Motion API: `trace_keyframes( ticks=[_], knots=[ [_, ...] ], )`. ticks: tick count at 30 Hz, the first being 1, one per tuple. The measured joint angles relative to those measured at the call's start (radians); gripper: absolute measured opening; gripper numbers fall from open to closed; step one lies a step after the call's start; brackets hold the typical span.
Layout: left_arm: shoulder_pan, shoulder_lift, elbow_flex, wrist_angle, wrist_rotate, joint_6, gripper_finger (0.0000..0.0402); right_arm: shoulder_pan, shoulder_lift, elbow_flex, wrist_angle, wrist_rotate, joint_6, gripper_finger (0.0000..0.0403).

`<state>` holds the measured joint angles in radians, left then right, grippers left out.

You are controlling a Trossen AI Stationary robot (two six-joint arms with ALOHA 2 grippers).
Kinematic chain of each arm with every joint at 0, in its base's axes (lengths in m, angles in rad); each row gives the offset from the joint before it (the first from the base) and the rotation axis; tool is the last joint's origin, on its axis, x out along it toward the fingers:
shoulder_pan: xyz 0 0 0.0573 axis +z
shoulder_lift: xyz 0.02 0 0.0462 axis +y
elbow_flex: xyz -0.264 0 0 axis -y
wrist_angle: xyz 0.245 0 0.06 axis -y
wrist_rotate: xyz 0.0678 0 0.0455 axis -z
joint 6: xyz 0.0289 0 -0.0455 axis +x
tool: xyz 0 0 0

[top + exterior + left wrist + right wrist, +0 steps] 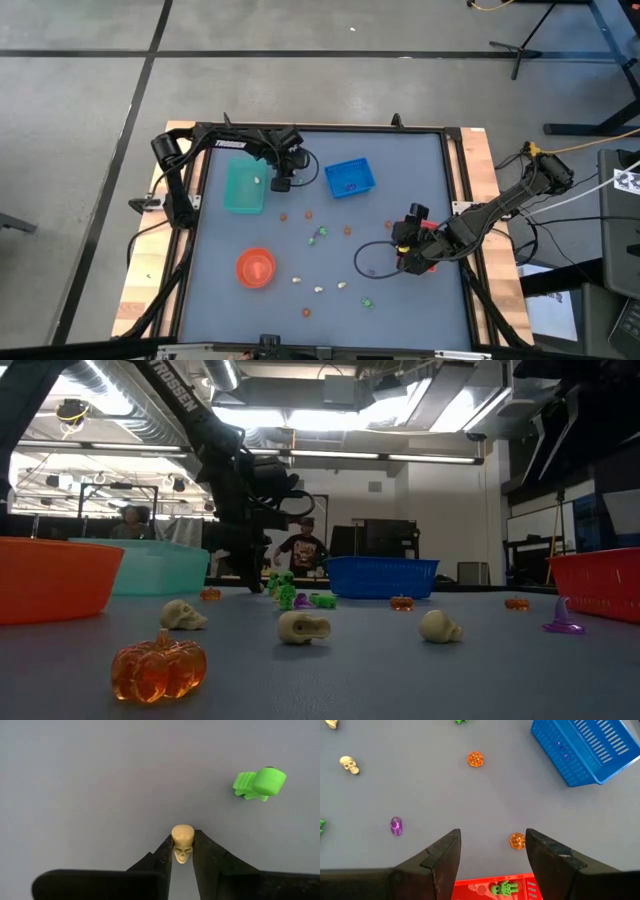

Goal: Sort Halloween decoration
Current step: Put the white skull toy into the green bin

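on the grey-blue matte tabletop (420, 170), the left pincer (183, 851) clamps a cream plastic skull (182, 842) between its tips, a bright green figure (259, 783) lying near; the right pincer (492, 851) gapes over a red tray (496, 889).

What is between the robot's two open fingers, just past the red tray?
In the right wrist view, an orange pumpkin lies on the table between the open right gripper's fingers, just beyond the red tray holding a green figure.
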<state>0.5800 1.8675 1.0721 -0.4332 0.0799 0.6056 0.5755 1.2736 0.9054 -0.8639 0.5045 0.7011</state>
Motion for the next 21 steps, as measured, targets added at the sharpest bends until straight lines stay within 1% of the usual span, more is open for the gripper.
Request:
trace_keyframes(
  ticks=[5, 11, 14, 21],
  knots=[
    [0.0, -0.004, 0.006, -0.006, -0.001, -0.001, 0.0043, 0.0, 0.0, 0.0, 0.0, -0.007, 0.0, 0.0221],
    [-0.004, -0.046, 0.022, -0.008, -0.038, -0.003, 0.0043, 0.0, 0.0, 0.0, 0.0, -0.065, -0.001, 0.0221],
    [-0.009, -0.078, 0.023, -0.041, -0.055, -0.034, 0.0043, 0.0, 0.0, 0.0, 0.001, -0.071, -0.001, 0.0221],
    [-0.032, -0.178, 0.023, -0.14, -0.062, -0.132, 0.0043, 0.0, 0.0, 0.0, 0.001, -0.071, -0.001, 0.0221]
  ],
)
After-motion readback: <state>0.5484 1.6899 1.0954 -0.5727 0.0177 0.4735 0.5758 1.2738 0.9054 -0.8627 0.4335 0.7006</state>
